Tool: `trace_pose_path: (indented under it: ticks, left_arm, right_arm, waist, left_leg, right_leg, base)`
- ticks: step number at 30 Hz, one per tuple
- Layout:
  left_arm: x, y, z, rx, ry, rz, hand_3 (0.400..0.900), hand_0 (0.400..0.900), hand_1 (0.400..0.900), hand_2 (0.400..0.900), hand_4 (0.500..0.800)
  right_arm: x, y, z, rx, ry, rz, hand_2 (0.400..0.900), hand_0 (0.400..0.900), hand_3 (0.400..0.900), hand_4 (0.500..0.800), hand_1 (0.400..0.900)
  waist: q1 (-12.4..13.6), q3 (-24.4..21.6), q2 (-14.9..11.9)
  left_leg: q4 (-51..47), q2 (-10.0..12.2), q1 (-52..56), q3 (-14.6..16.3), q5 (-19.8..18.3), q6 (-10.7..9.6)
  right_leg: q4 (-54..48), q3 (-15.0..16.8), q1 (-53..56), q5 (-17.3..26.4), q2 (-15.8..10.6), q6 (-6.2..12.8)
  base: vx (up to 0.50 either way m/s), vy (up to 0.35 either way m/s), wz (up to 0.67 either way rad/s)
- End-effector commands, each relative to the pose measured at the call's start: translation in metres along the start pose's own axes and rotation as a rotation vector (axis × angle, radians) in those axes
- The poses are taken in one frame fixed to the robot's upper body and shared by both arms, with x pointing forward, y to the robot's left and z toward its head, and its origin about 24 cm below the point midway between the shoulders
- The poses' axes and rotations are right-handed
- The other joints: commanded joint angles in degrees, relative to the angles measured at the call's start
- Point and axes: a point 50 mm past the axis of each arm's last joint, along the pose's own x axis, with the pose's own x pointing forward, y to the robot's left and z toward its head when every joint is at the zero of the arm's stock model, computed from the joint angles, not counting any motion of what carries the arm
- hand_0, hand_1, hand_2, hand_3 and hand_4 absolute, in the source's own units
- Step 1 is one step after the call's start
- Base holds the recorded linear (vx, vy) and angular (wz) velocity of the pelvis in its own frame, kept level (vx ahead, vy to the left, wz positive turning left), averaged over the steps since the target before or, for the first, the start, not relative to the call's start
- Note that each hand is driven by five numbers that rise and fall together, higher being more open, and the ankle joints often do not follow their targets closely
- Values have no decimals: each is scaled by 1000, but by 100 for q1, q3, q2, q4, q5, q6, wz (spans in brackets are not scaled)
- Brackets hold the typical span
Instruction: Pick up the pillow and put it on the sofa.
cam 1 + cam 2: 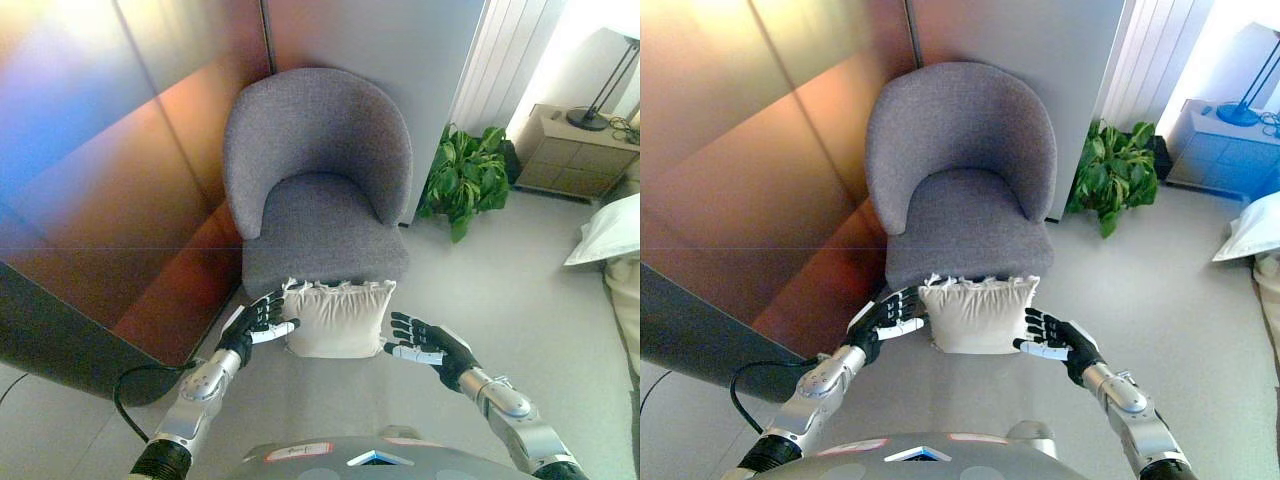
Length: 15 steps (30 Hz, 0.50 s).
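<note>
A small cream pillow [338, 318] with frilled edges is beyond my two open hands, just in front of the front edge of a grey tub armchair [318, 180]. My left hand [262, 325] is near its left side with fairly straight fingers. My right hand [425, 340] is near its right side, fingers extended toward it. The pillow sits a little below the level of the chair's seat [325, 225]. The seat holds nothing.
A brown panelled wall [110, 170] stands close on the left. A green potted plant [465, 180] stands right of the chair. A bedside cabinet [580, 150] with a lamp is at the far right, with white bedding [612, 232] below it.
</note>
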Motion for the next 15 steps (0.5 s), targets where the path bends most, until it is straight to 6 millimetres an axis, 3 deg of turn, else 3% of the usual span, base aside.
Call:
trace_pose_path:
  ticks: [1,15]
  left_arm:
    - [5,22,32,43,-156,62,900,900,900,900,800]
    - [5,18,31,31,-154,46,900,900,900,900,800]
  right_arm:
    - [11,6,37,-55,-169,51,900,900,900,800,900]
    - [9,3,38,-52,-177,35,900,900,900,800,900]
  waist:
    - [-37,-226,-356]
    - [-75,-219,-327]
  left_leg:
    - [445,-9,-369,-147,-307,29]
    - [447,75,-433,-162,-252,-29]
  right_leg:
    - [-436,-27,114,442,-68,104]
    - [-480,-32,107,411,27,73]
  base:
    - [0,0,0]
    - [0,-7,0]
